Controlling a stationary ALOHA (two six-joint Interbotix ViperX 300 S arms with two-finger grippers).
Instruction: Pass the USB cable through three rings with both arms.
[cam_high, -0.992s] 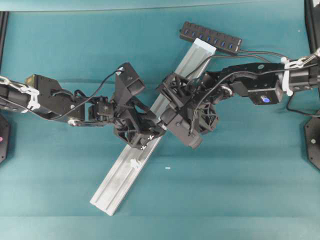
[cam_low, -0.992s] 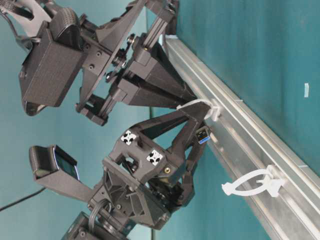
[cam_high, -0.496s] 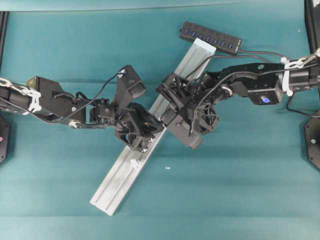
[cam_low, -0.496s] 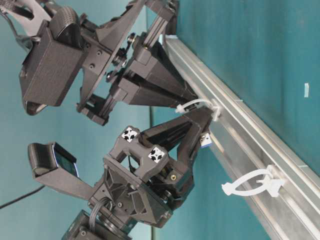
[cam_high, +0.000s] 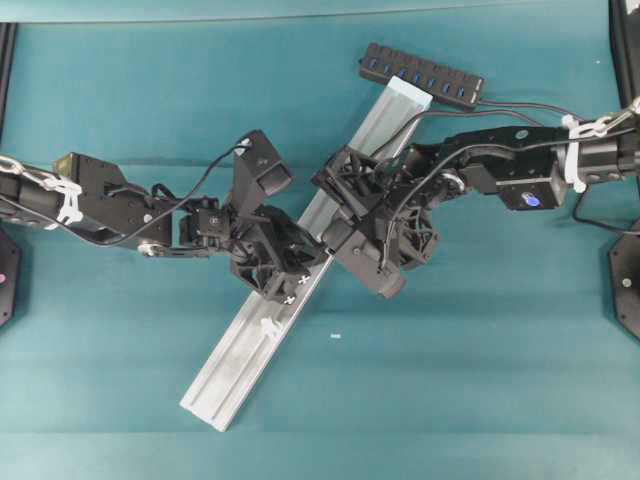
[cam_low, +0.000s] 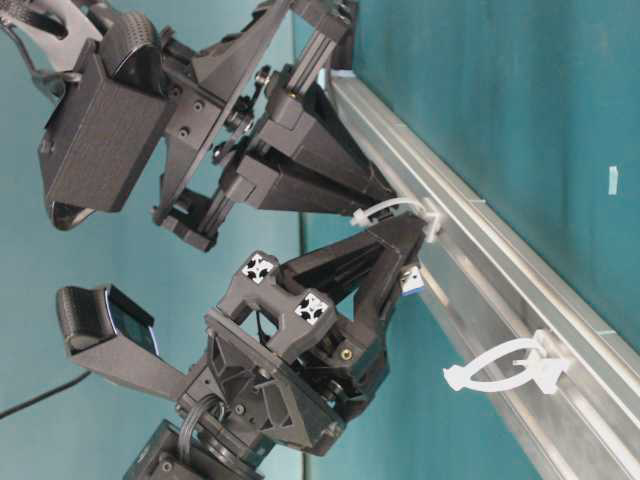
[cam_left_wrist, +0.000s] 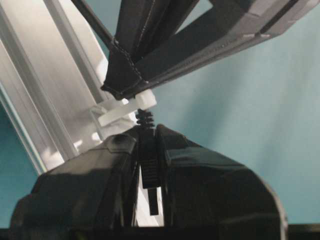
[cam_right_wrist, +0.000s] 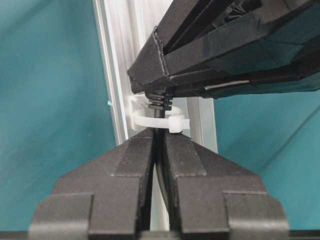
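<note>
USB cable's (cam_right_wrist: 159, 100) ribbed plug threads a whitish ring (cam_right_wrist: 159, 122); we see both wedge hands, left (cam_left_wrist: 148, 132) and right (cam_right_wrist: 159, 137), clamped on it.

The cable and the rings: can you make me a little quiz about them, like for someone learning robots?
1. True or false: the left gripper stands wide open.
2. Where does the black hub lie? A: by the upper end of the silver rail in the overhead view. B: in the right gripper. C: under the left arm.
3. Fill in: between the two grippers, the USB cable runs through a white ____.
Key: 1 false, it is shut on the USB cable. 2 A. 3 ring.
</note>
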